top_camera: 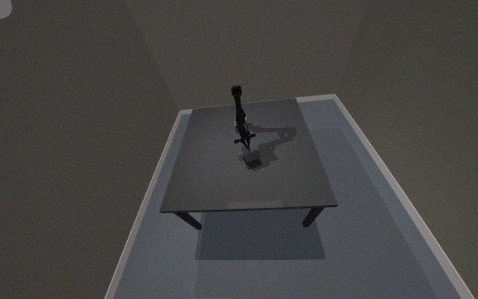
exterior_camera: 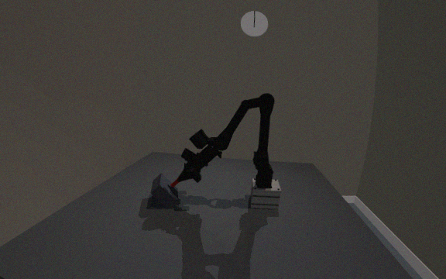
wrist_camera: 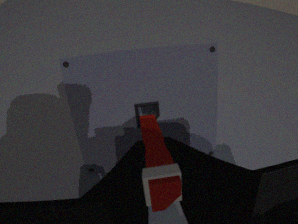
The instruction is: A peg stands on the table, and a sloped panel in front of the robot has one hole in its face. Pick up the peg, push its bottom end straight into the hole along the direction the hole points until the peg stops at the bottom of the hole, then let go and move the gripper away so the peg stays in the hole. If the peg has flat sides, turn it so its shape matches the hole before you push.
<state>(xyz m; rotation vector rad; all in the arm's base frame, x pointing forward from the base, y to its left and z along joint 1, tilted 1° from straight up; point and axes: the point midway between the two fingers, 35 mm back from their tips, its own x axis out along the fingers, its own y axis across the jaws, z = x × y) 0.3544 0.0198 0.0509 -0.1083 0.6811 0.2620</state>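
Lining up with the square hole (wrist_camera: 147, 110) seems the step in hand, the red peg (top_camera: 248, 148) (exterior_camera: 174, 183) (wrist_camera: 156, 145) slanting down from the gripper's (top_camera: 247, 144) (exterior_camera: 181, 179) (wrist_camera: 161, 187) pinching jaws to the left panel's (top_camera: 251, 155) (exterior_camera: 162, 190) (wrist_camera: 190, 85) opening.

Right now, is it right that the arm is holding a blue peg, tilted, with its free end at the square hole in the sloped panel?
Not quite: the peg is red, as the exterior and wrist views show. The arm's gripper is indeed holding it tilted, its free end at the square hole in the sloped panel.
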